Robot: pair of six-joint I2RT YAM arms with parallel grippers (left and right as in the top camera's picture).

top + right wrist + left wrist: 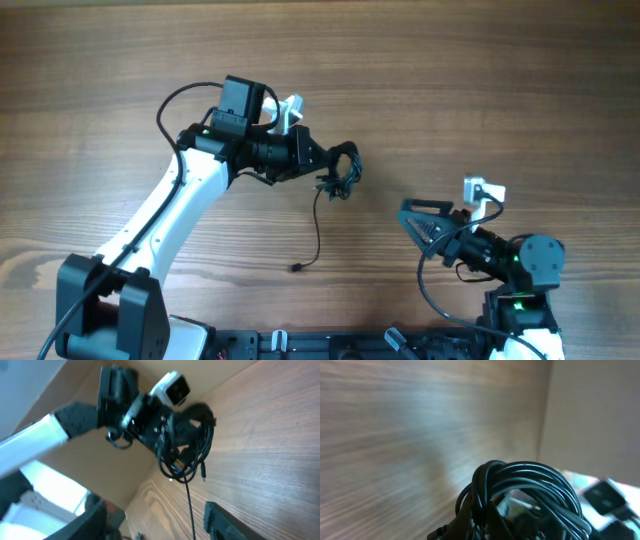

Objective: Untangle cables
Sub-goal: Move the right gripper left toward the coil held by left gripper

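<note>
The cables [341, 170] are a bunch of thin black cords held above the wooden table by my left gripper [335, 165], which is shut on them. One strand [316, 225] hangs down to a small plug [297, 267] on the table. In the left wrist view the looped cords [525, 485] fill the lower frame right at the fingers. The right wrist view shows the bunch [192, 440] and the hanging strand [190, 505] ahead. My right gripper [415, 222] is open and empty at the right, apart from the cables.
The wooden table [480, 80] fills the overhead view. The arm bases and a black rail [330, 345] sit along the front edge. The left arm's white link [165, 215] crosses the left middle.
</note>
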